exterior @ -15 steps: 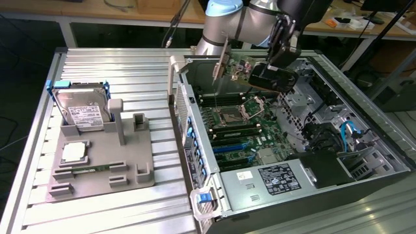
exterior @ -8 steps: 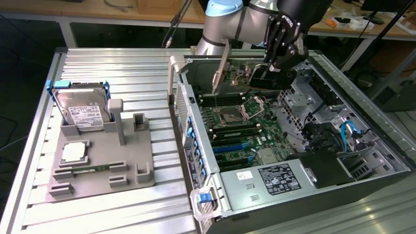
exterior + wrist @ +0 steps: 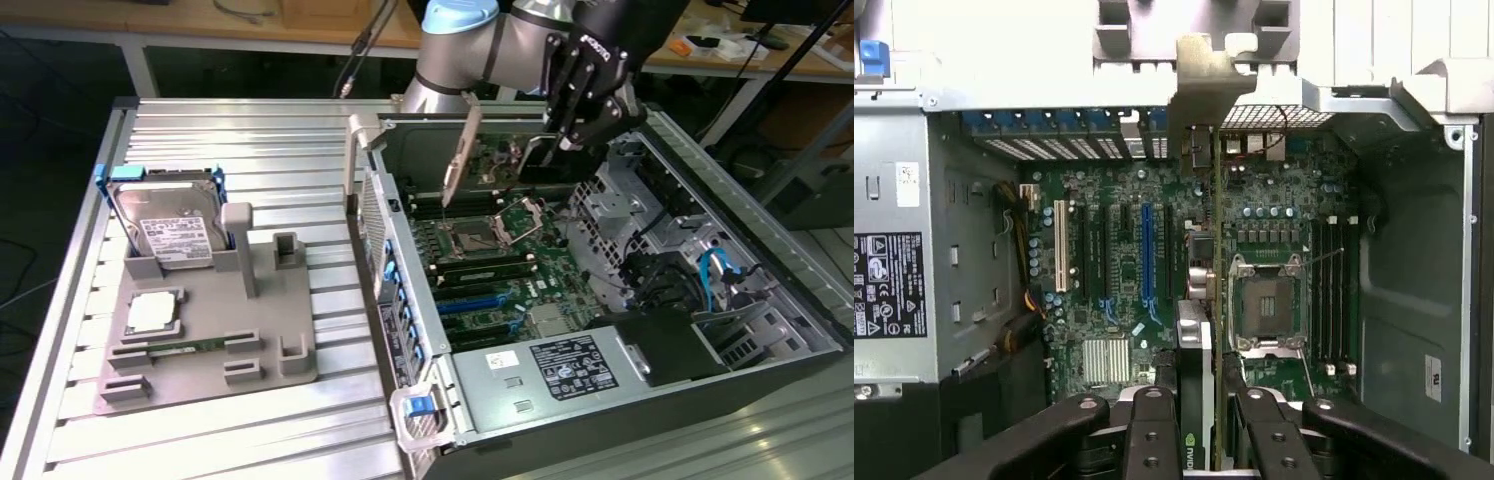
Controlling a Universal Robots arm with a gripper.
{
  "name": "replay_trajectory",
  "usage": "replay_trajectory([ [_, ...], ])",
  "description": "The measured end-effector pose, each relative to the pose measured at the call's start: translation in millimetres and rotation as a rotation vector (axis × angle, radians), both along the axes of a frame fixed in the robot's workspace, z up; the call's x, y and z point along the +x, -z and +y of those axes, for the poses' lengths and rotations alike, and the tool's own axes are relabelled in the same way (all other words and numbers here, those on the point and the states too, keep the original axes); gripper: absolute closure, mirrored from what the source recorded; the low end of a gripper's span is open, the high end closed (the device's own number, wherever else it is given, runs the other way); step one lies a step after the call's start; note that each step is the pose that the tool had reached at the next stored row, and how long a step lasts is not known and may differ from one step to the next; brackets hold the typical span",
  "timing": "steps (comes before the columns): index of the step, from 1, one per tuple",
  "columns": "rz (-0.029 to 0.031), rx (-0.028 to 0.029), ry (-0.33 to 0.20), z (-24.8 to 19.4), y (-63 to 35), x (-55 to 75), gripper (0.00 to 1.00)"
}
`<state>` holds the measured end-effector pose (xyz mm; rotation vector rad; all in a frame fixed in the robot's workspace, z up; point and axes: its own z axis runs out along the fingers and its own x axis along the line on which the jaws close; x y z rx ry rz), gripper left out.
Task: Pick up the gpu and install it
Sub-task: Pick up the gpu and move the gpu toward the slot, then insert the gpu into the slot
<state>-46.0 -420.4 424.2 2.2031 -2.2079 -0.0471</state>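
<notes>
While one ribbed metal table [image 3: 200, 420] carries everything, one open computer case [image 3: 787, 330] lies on its side toward the exterior view's right, and one grey fixture tray [image 3: 200, 385] sits just beside it on the exterior view's left. Inside the case are one green motherboard [image 3: 501, 275] and one power supply [image 3: 561, 365] with a black label. On the tray are one hard drive [image 3: 167, 215] standing in a blue holder, one processor chip [image 3: 150, 312] and one memory stick [image 3: 187, 347] lying flat. One gripper [image 3: 1199, 415] is present, with its fingers drawn narrow and clamped on the one gpu [image 3: 461, 160]. The card hangs on edge inside the case above the motherboard, close to the processor socket [image 3: 1264, 305]. Its metal bracket faces the case's rear wall.
</notes>
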Motion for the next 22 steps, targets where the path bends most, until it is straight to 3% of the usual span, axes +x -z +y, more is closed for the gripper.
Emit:
replay_trajectory([
  [4,-0.0001,-0.0044,-0.018,0.1,2.8,11.6,0.73],
  [11,-0.0001,-0.0059,-0.038,0.1,6.4,36.2,0.73],
  [22,-0.0001,-0.0059,-0.043,0.1,6.9,37.7,0.73],
])
